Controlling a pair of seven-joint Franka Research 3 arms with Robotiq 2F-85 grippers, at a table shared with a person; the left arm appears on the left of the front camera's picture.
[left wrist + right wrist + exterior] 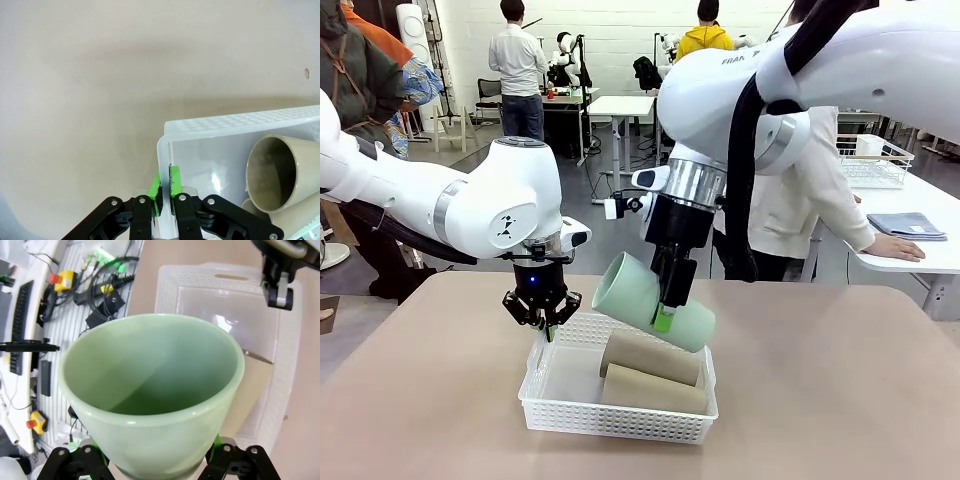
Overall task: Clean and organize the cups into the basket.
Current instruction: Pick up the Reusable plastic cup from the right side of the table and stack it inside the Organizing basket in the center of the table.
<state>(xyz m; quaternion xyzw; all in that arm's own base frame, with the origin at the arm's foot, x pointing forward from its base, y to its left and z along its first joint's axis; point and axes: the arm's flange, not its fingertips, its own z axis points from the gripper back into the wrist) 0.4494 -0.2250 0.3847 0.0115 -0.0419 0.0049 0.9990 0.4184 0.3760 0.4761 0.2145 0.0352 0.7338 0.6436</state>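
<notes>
A white lattice-sided basket (560, 408) sits on the tan table with two brown cups (650, 357) (655, 390) lying on their sides inside, at its right half. My left gripper (548, 325) is shut on the basket's left wall, its green pads (173, 182) pinching the rim (161, 150). A brown cup's open mouth (272, 172) faces that camera. My right gripper (665, 318) is shut on a mint green cup (645, 300), held tilted above the basket's back right part. The green cup (150, 390) shows its empty inside, with the basket (220, 270) below it.
A person (800, 200) stands beyond the far edge, a hand on a white side table (920, 255) holding a blue cloth (908, 225) and a wire basket (875, 165). Bare tabletop (840, 400) lies right and left of the basket. Cables and tools (100, 295) lie off the table's side.
</notes>
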